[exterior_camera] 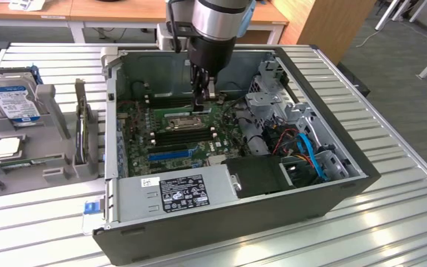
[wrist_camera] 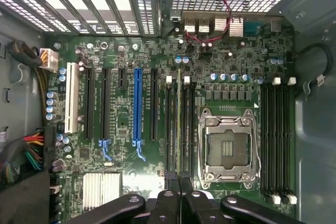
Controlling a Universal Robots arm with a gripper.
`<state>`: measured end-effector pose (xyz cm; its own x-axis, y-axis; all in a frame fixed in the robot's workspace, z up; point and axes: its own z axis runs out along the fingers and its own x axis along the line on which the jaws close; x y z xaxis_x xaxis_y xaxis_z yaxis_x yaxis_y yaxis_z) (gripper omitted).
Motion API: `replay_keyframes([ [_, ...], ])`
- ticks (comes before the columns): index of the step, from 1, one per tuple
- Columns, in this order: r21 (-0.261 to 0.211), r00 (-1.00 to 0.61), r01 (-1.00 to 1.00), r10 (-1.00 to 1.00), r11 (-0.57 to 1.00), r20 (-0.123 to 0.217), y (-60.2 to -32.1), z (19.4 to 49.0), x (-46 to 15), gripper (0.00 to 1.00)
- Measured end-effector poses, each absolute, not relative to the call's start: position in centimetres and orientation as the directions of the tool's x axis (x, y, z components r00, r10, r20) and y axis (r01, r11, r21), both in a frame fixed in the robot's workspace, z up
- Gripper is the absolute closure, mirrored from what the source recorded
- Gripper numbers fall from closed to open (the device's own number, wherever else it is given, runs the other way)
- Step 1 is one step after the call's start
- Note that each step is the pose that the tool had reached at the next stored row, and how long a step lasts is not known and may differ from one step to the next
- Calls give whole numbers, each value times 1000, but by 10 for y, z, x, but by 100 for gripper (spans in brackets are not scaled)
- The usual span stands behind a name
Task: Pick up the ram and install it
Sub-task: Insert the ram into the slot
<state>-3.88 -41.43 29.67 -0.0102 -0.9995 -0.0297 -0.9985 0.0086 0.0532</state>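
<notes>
Case: lying open on its side, with the arm reaching straight down into it. Any travel is best kept vertical, I judge, away from the cables toward the exterior view's right.
Board: facing the wrist camera squarely, which is suggesting the tool is sitting level over it.
Socket: lying empty just beside the working slots. Its exposed contacts are making sideways slips risky.
Slots: running in a bank between the socket and the blue slot. The chosen one is needing both end latches tipped out.
Ram: showing edge-on as a thin line along one slot of that bank. Whether it is hovering, resting or seated is not showing.
Gripper: pinching the ram, fingers nearly together on its thin faces near one end.
Doing it well: aligning the stick's length with the slot, notch matching, then pressing evenly. Gripping near one end is likely tilting it, so the far end is wanting watching.
</notes>
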Motion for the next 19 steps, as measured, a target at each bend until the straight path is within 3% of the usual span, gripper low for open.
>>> replay_keyframes([
  [19, 53, -10, -999, -1000, 9, -30, -414, 282, -39, 88],
])
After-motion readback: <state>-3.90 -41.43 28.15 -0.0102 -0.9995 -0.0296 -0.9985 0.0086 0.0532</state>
